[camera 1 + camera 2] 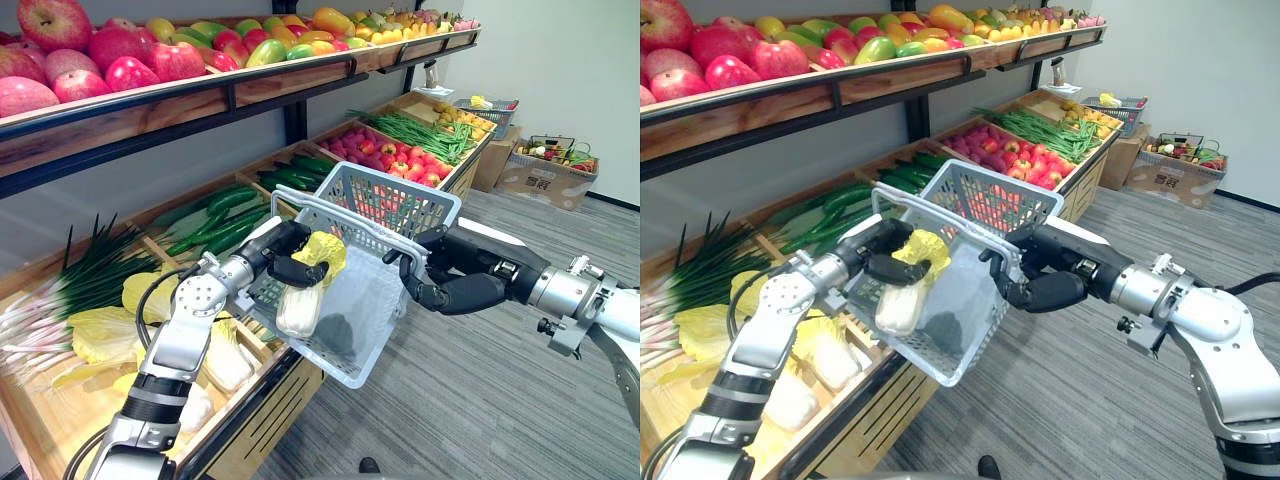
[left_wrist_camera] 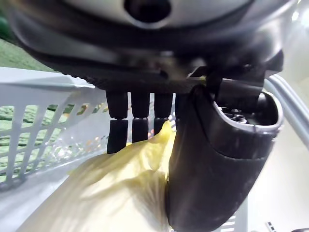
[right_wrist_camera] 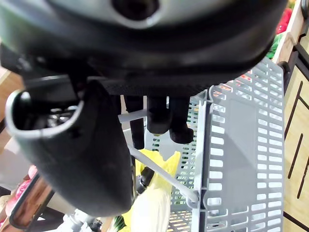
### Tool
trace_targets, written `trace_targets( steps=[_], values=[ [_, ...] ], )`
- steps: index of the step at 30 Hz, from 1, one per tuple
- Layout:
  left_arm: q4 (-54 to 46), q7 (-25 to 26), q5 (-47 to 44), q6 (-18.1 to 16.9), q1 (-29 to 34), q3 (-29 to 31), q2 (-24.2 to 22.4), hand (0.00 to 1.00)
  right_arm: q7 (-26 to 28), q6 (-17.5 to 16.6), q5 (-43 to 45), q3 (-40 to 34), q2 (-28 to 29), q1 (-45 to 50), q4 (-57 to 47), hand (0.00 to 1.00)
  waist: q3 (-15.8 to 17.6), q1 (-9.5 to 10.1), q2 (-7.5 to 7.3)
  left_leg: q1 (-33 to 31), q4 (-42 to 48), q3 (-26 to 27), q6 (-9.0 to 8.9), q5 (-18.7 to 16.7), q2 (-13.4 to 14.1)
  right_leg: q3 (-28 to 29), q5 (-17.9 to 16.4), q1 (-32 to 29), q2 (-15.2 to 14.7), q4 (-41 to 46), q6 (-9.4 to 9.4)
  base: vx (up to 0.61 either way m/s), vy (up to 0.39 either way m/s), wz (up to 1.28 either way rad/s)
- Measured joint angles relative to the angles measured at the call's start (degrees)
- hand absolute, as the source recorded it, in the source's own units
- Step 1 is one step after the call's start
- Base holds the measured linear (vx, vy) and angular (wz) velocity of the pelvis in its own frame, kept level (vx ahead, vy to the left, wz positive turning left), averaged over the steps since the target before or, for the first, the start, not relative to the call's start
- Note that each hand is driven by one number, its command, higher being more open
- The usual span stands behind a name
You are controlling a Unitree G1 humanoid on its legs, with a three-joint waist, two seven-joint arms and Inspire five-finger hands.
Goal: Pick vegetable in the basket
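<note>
The left hand (image 1: 283,252), fingers curled round a cabbage (image 1: 303,302), holds it nearly upright, white stem down, at the mouth of the tilted basket (image 1: 385,186). The right hand (image 1: 447,282) grips the basket's handle. Release probably needs only a small lowering.

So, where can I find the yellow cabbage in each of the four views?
Left eye view: the cabbage is at the centre, in the left hand, at the basket's mouth.
Right eye view: the cabbage is left of centre, same grip.
Left wrist view: the cabbage lies just past the fingers.
Right wrist view: the cabbage shows behind the basket's handle.
Shared landmark: the grey basket.
</note>
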Motion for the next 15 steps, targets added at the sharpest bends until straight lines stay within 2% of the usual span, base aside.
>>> trace_targets(
  steps=[5, 8, 12, 15],
  values=[
    [3.80, -0.81, 0.44, -0.18, -0.44, -1.70, -0.40, 1.00, 0.59, 1.29, 0.10, 0.11, 0.02, -0.23, -0.05, 0.00, -0.27, -0.28, 0.36, 0.35, -0.03, 0.56, -0.31, -0.01, 0.19, 0.33, 0.01, 0.00, 0.33, 0.00, -0.03, 0.02, 0.003, -0.05],
    [5.91, -1.24, 0.55, -0.74, -0.91, -3.28, 0.32, 1.00, 0.64, 3.32, 0.09, 1.22, -0.01, -2.09, -0.15, 0.00, -0.39, -0.54, 0.54, 0.81, -0.04, 1.45, -0.53, -0.06, 0.29, 1.07, -0.06, 0.00, 0.67, -0.02, -0.32, 0.01, 0.013, -0.13],
    [3.66, -6.62, 0.37, -0.66, -3.63, -6.24, 6.73, 1.00, 0.46, 3.68, 0.11, 1.70, -0.17, -2.40, -0.14, 0.00, -0.57, -0.96, 0.81, 1.20, -0.06, 1.53, -0.77, 0.05, 0.61, 0.95, -0.01, 0.04, 0.93, -0.01, -0.36, 0.01, 0.002, -0.02],
    [-6.17, -15.68, -0.76, -1.44, -8.35, -9.80, 13.93, 1.00, 0.35, 3.69, 2.78, 1.71, -0.67, -2.47, -0.15, 0.00, -0.74, -0.93, 1.08, 1.28, -0.17, 1.17, -0.85, 0.09, 0.92, 0.23, 0.08, 0.33, 1.00, 0.00, -0.27, 0.03, 0.001, 0.07]
  ],
)
